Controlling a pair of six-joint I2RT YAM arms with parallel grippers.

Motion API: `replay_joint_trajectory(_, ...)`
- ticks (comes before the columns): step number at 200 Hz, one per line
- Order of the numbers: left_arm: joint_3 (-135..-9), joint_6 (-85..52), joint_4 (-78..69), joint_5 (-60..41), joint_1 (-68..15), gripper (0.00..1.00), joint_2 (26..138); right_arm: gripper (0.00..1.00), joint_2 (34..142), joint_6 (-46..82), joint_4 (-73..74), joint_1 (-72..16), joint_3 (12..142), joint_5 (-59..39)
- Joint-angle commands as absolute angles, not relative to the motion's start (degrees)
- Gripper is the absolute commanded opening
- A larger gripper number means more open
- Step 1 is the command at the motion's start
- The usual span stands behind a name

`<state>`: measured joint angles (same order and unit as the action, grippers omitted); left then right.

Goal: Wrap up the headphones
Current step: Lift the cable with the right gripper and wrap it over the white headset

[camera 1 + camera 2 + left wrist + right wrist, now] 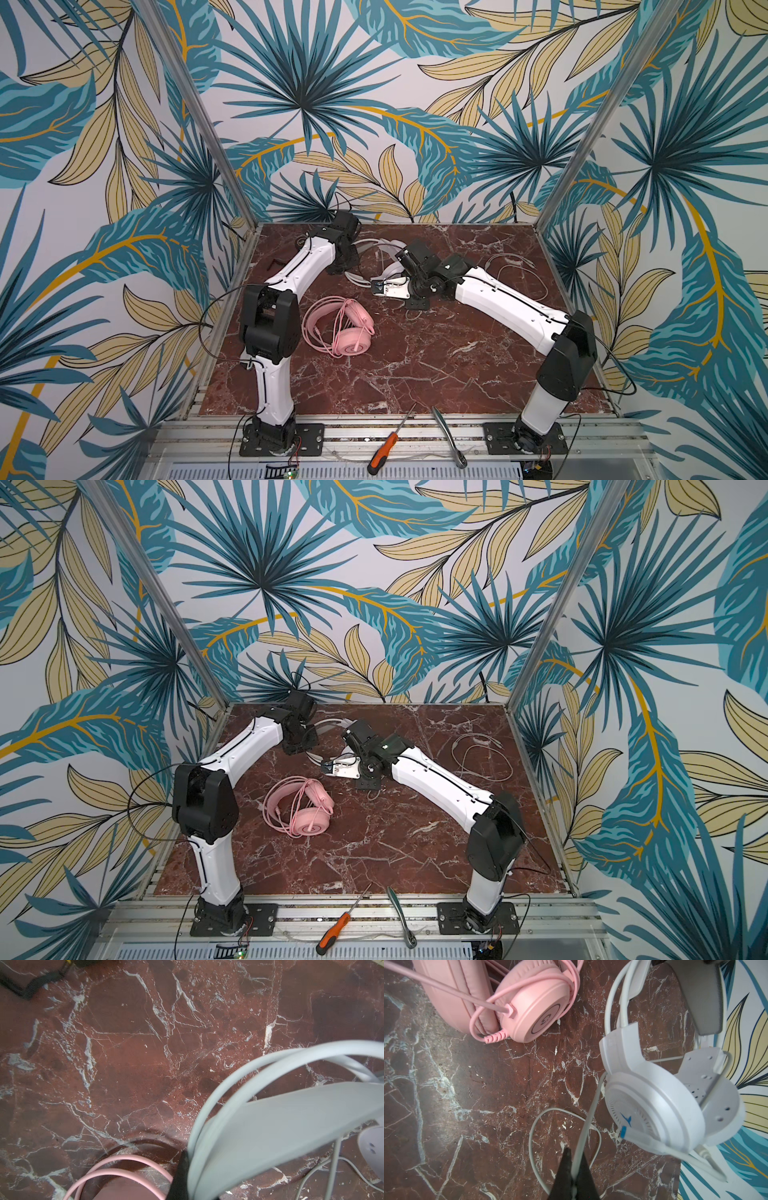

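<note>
The right gripper (574, 1160) is clamped on the white cable (592, 1111) just beside the white headset (660, 1109). The left gripper (185, 1167) is closed on that headset's headband (280, 1126), toward the back of the marble table (436, 365). The pink headset (341, 330) lies nearer the front, its cable looped around it, apart from both grippers.

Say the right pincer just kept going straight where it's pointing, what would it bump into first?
Probably the slack loop of white cable lying just ahead of the right pincer; beyond it is bare table, then the pink headphones. Depth is unclear.
</note>
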<state>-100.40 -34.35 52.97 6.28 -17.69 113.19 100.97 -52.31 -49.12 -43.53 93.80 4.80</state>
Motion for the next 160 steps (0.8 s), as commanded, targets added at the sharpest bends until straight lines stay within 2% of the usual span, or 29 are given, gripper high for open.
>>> replay_joint_trajectory(1, -102.67, -31.75, 51.15, 6.55, -18.50, 0.00, 113.99, 0.00, 98.95, -59.07, -47.82, -44.21, 93.49, 6.13)
replay_joint_trajectory(59, -106.51, -27.13, 52.69, 7.57, -20.44, 0.00, 116.32, 0.00, 99.06, -67.85, -48.99, -45.23, 94.36, 9.03)
replay_joint_trajectory(160, -108.72, -17.08, 52.66, 9.04, -23.55, 0.00, 118.31, 0.00, 97.42, -78.63, -43.14, -45.70, 90.10, 22.38)
